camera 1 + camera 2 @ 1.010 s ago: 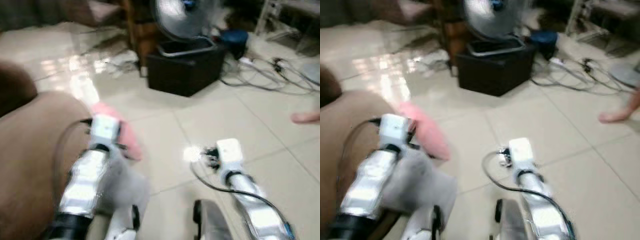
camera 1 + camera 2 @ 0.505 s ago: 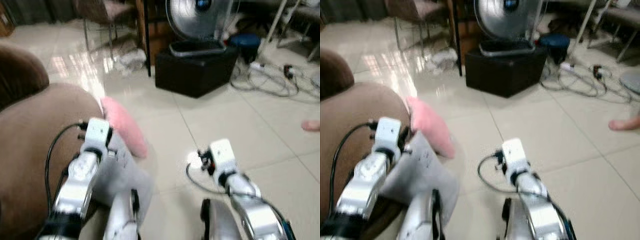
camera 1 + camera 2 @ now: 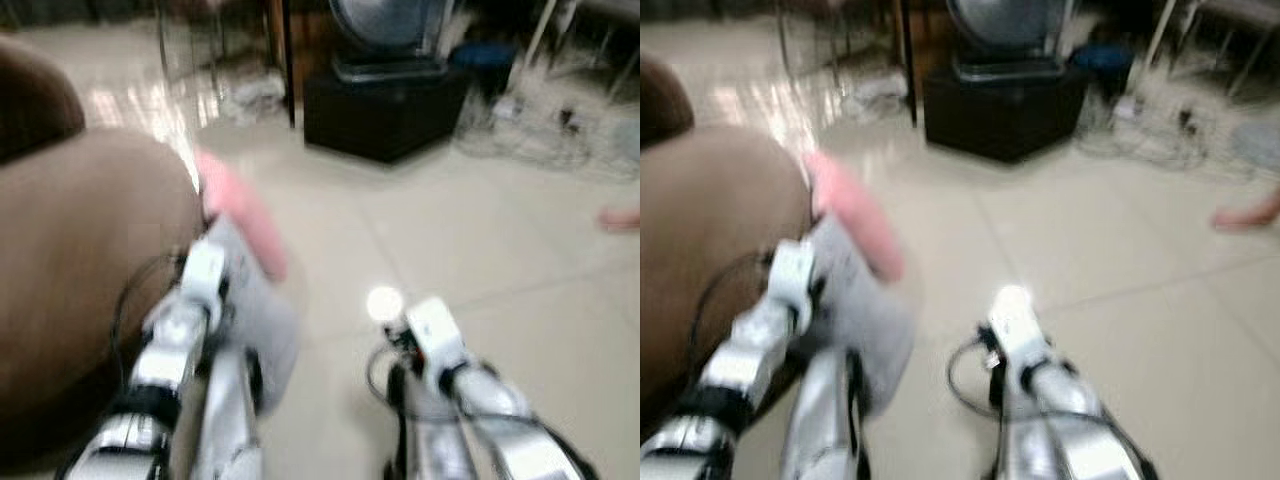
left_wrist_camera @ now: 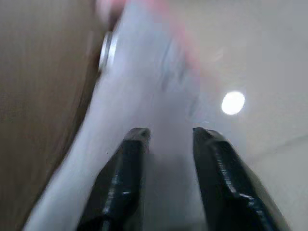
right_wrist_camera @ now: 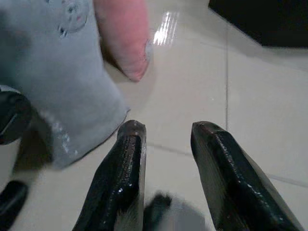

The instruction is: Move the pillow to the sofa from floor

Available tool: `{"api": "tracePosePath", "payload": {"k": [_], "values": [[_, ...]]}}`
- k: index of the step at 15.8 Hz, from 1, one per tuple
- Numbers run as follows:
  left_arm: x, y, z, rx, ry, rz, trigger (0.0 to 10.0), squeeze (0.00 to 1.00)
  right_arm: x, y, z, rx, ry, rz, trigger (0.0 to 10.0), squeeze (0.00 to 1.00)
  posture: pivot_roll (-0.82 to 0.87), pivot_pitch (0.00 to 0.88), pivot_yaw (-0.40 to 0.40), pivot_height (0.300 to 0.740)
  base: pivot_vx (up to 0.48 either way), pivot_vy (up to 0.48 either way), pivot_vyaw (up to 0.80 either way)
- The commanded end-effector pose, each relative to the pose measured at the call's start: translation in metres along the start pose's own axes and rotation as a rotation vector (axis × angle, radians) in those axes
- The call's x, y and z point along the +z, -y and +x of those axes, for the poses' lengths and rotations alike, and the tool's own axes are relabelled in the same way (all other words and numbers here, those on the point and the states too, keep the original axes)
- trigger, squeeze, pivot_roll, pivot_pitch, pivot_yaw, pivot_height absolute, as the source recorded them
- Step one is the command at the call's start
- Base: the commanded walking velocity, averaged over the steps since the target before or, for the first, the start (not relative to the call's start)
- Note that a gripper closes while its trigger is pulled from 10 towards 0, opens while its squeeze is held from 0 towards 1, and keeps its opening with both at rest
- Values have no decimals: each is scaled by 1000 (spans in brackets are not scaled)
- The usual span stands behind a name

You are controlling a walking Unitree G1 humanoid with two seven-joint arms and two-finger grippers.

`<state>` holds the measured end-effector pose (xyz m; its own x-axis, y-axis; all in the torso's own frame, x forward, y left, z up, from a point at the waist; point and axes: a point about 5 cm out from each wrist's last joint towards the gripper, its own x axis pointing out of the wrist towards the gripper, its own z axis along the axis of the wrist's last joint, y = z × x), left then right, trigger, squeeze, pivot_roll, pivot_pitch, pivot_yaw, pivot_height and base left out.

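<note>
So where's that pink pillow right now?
The pink pillow is down on the tiled floor on the robot's left, leaning against the brown sofa, with a grey pillow just in front of it.

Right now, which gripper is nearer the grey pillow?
Left. The left gripper is right over the grey pillow; the right gripper hangs above bare floor beside it.

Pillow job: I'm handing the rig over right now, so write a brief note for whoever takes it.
Left tool: open, fingers apart, right over the grey pillow, not gripping.
Right tool: open, above bare floor tile beside the pillows.
The grey pillow and the pink pillow lie on the floor against the brown sofa.
Done: the approach, judging by the robot standing at the pillows.
Left: grasp a pillow, lift it, set it on the sofa.
</note>
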<state>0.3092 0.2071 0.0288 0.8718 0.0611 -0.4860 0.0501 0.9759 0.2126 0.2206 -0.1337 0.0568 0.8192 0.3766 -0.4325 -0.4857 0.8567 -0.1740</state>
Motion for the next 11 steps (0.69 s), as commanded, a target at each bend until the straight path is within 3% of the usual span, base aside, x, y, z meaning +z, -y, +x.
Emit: {"api": "tracePosePath", "payload": {"k": [1,5,7,9,11], "values": [[8,-10,4,58,14,-4,10000,1000,6,-5,-2,35,18,-11,10000,0,-92,166,30,501,0,0,0],[24,-30,10,180,36,13,10000,1000,11,-11,-9,62,48,-31,10000,0,-112,221,49,501,0,0,0],[48,-36,12,216,145,1,10000,1000,21,-11,-11,55,93,-41,10000,0,-112,270,68,501,0,0,0],[68,-36,14,224,214,78,10000,1000,26,-6,-10,41,109,-47,10000,0,-116,273,76,501,0,0,0],[70,-44,14,248,195,133,10000,1000,31,-6,-10,56,121,-64,10000,0,-123,292,84,501,0,0,0]]}}
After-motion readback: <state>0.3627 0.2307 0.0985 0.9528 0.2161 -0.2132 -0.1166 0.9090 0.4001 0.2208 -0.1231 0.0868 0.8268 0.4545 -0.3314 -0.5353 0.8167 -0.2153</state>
